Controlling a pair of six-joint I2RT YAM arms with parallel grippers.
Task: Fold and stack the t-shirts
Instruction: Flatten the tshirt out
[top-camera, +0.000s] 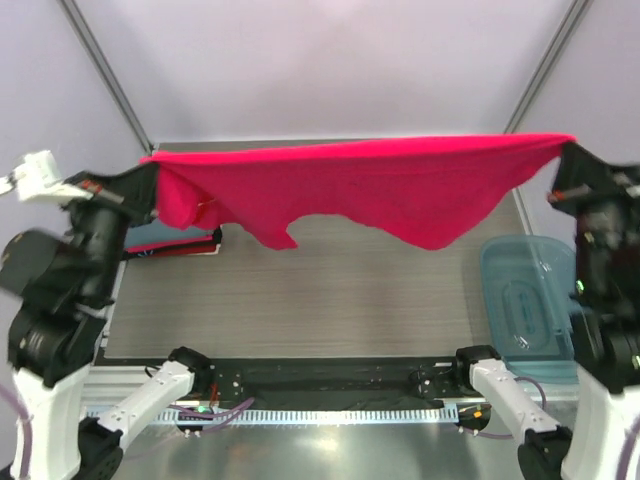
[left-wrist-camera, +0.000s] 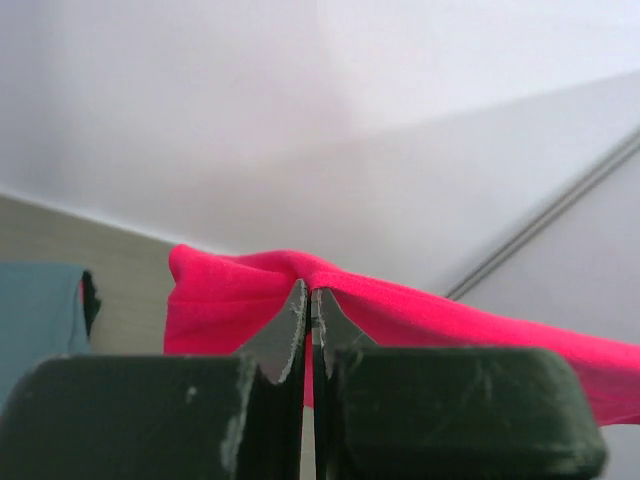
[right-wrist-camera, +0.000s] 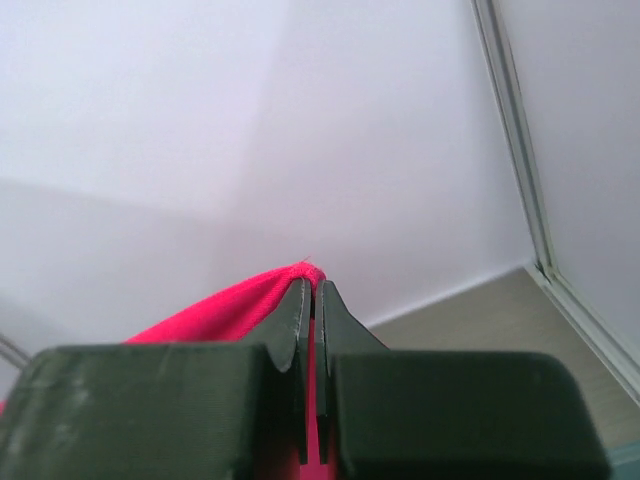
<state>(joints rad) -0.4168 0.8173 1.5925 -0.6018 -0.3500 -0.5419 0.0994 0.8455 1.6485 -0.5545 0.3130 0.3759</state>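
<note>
The red-pink t-shirt (top-camera: 380, 185) hangs in the air above the far half of the table (top-camera: 330, 300), stretched like a banner from approx 10 o'clock to 2 o'clock in the top view. The left gripper (top-camera: 150, 172) has its jaws pressed together on the 10 o'clock corner of the cloth, and the right gripper (top-camera: 565, 150) is clamped in the same way on the 2 o'clock corner; both wrist views show the fabric pinched right at the finger tips. I judge this is the spread-out step, before any fold is made. The next move probably calls for both arms to go down together w/ equal tension, so the shirt lands flat near the centre and not on the small pile of tees (top-camera: 172, 240) at 9 o'clock or the teal tub (top-camera: 525, 300) at 4 o'clock. The top edge is almost straight and tight. The lower edge is uneven: one lobe, maybe a sleeve, hangs at the 9 o'clock side and a deeper belly sags toward 3 o'clock, w/ a shallow arch btw them. The cloth looks soft and thin, no label visible.
</note>
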